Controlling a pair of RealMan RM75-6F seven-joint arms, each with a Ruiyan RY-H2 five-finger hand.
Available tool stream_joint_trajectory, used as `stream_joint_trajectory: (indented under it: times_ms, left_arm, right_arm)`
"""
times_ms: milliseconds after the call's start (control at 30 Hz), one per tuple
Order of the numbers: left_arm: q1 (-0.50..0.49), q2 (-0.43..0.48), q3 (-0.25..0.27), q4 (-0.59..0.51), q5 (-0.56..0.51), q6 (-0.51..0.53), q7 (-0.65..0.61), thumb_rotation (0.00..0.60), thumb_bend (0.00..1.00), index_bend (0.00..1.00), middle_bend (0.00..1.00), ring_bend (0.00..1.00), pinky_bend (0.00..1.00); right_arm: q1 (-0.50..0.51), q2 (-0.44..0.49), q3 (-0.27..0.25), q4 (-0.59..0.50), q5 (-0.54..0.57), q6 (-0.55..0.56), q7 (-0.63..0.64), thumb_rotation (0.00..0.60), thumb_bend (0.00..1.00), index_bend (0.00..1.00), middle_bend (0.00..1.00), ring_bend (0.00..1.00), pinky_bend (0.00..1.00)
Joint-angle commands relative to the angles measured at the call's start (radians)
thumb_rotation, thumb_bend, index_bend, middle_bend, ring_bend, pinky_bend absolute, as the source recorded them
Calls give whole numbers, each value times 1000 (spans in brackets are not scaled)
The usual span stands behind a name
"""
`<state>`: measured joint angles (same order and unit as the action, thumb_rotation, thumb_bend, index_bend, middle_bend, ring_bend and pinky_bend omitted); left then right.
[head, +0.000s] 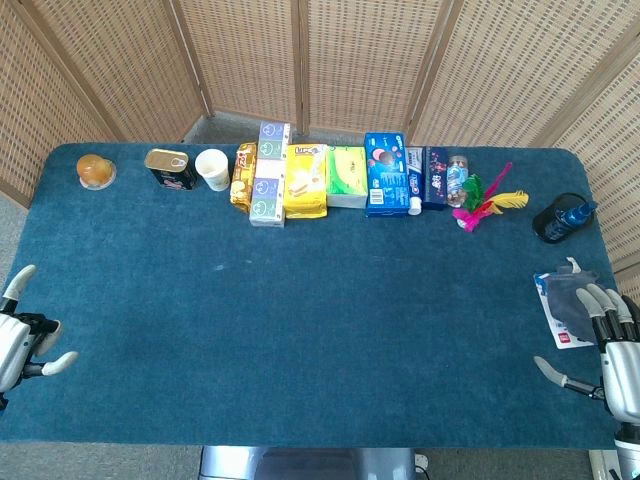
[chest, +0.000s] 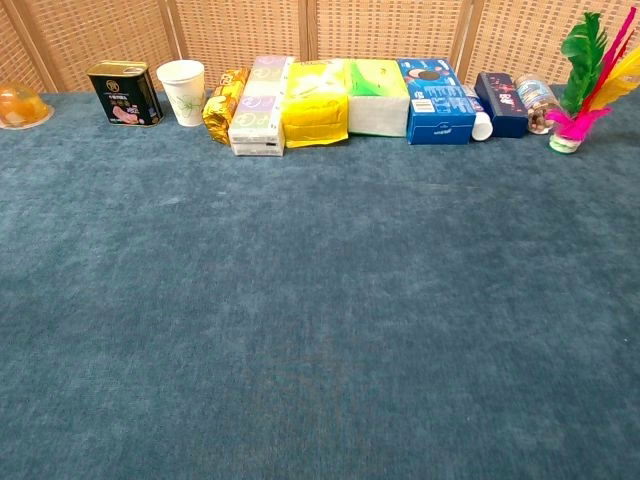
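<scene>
Right hand (head: 612, 350): we see it at the table's near right corner, fingers spread, thumb sticking out to the side, nothing in it. Only the head view catches it.
Left hand (head: 22, 340): sitting at the near left edge, thumb and one finger poking out; we can't really tell how the other fingers are set. Nothing in its grasp that we can see. The chest view misses it too.
Pouch (head: 567, 305): the closest thing to the right hand. It's a flat white and grey packet lying on the cloth just beyond the fingertips, right up against them in the head view; we can't say if they actually touch.
Black cap (head: 560, 218): dark, with a blue bit on top, further back along the right edge, well apart from the hand.
Near the left hand: just bare blue cloth (head: 320, 330); the closest item is the orange cup (head: 95, 170) way back in the far left corner.
Back row: tin (head: 170, 167), paper cup (head: 212, 168), gold bag (head: 242, 176), pale box (head: 268, 174), yellow pack (head: 306, 180), green pack (head: 347, 176), blue box (head: 383, 174), dark box (head: 435, 178), small jar (head: 457, 180), feather shuttlecock (head: 480, 202). All of these are lined up along the far edge, well away from both hands.
</scene>
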<state>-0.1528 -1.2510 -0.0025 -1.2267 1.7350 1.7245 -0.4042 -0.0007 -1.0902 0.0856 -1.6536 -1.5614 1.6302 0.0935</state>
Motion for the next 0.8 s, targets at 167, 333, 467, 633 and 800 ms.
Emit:
stream_joint_trajectory:
  times_ms: [167, 333, 467, 633, 800]
  left_arm:
    - [-103, -48, 13, 35, 164, 7, 26, 0, 0, 1000, 1000, 946, 0]
    - [-262, -68, 52, 25, 365, -74, 78, 0, 0, 1000, 1000, 946, 0]
    - [-368, -71, 52, -52, 434, -161, 113, 0, 0, 1000, 1000, 946, 0]
    - [-511, -91, 26, -179, 510, -325, 228, 0, 0, 1000, 1000, 946, 0]
    - [-620, -118, 2, -283, 516, -483, 296, 0, 0, 1000, 1000, 946, 0]
  right_arm:
    - [-1, 1, 1, -1, 6, -3, 3, 248, 0, 27, 0, 0, 0]
    - [-2, 2, 5, -3, 13, -1, 5, 245, 0, 27, 0, 0, 0]
    - [0, 3, 8, -4, 18, -5, 4, 248, 0, 27, 0, 0, 0]
    - [5, 4, 8, -5, 19, -15, 4, 248, 0, 27, 0, 0, 0]
    - [4, 7, 9, -2, 21, -14, 14, 250, 0, 27, 0, 0, 0]
